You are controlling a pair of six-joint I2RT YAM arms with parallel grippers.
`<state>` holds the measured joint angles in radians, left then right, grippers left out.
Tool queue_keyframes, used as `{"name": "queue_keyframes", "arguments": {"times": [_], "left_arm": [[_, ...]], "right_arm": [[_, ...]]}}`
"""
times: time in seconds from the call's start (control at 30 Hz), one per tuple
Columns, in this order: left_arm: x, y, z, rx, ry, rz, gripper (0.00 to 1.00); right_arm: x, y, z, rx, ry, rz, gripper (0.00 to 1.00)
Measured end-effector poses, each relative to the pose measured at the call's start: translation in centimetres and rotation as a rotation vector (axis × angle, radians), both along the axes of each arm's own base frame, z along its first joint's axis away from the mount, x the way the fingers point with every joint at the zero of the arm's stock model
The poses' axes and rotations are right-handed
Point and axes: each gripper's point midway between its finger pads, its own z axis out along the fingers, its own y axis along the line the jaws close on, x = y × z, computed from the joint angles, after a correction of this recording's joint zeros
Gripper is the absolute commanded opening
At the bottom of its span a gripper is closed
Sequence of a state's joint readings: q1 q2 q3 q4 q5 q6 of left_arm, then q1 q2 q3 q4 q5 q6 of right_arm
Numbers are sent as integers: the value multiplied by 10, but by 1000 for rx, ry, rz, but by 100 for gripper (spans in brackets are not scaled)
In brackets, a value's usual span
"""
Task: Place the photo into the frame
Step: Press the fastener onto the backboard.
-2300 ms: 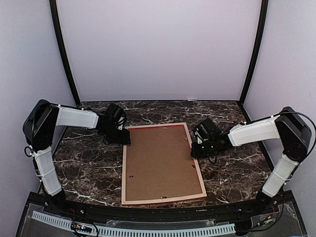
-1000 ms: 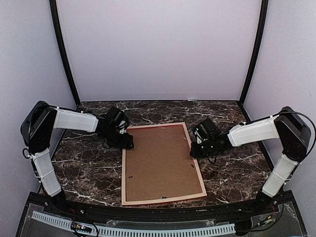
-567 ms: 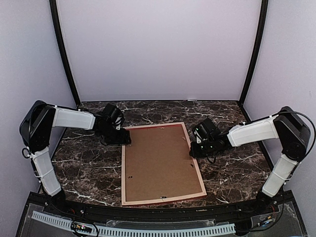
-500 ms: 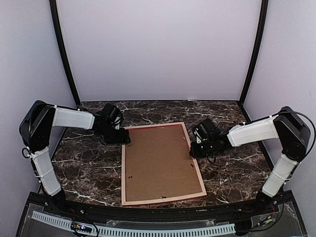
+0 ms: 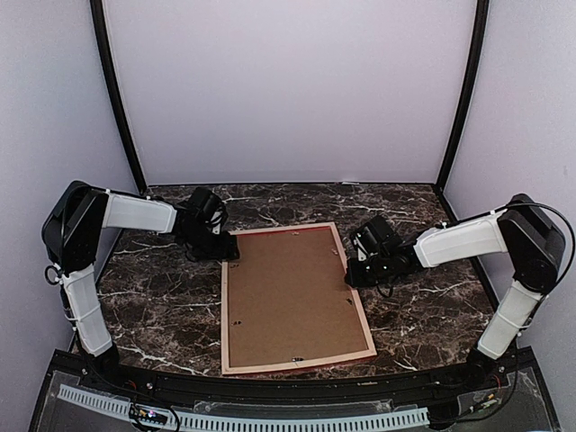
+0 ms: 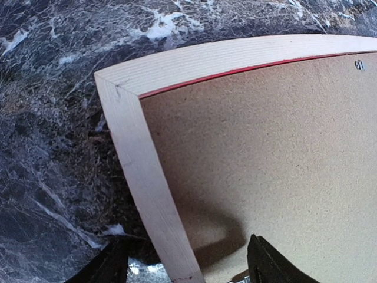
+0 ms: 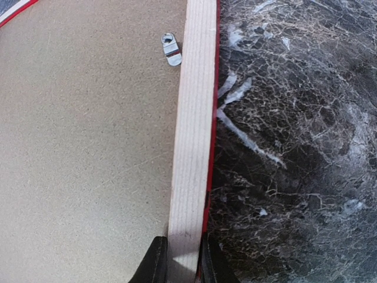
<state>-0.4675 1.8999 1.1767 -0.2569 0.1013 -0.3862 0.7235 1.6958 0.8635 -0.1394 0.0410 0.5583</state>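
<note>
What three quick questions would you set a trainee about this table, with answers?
1. True or false: the frame lies red side up.
2. Which gripper pinches the frame's rail? A) left gripper B) right gripper C) neither
3. Fill in: the frame's opening is covered by a brown ___.
Key: 1 false, its pale wood back faces up. 2 B; the left gripper stands open astride the rail. 3 board.
</note>
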Motion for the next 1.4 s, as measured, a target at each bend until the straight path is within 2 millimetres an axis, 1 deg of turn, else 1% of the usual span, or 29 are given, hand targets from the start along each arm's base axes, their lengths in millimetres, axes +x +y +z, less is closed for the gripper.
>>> {"name": "queue_keyframes", "arguments": {"times": [0.53,0.6,0.73,0.9,1.0,1.1,1.4], "left_arm": [[-8,0,-4,97,-19,-41,70],[-10,0,-3,107,-18,-43,70],[-20,-2,-3,119,-4,-59,68],[-33,-1,-4,122,8,-69,61],[-37,0,-4,122,15,-70,54],[-38,0,-4,119,16,-72,48],[-38,-2,-4,111,15,-73,40]], "right_arm": [[0,0,0,7,7,2,16],[0,0,0,7,6,1,16],[0,0,0,7,7,2,16],[0,0,0,7,7,2,16],[0,0,0,8,7,2,16],[0,0,0,9,8,3,16],[0,0,0,8,8,3,16]]}}
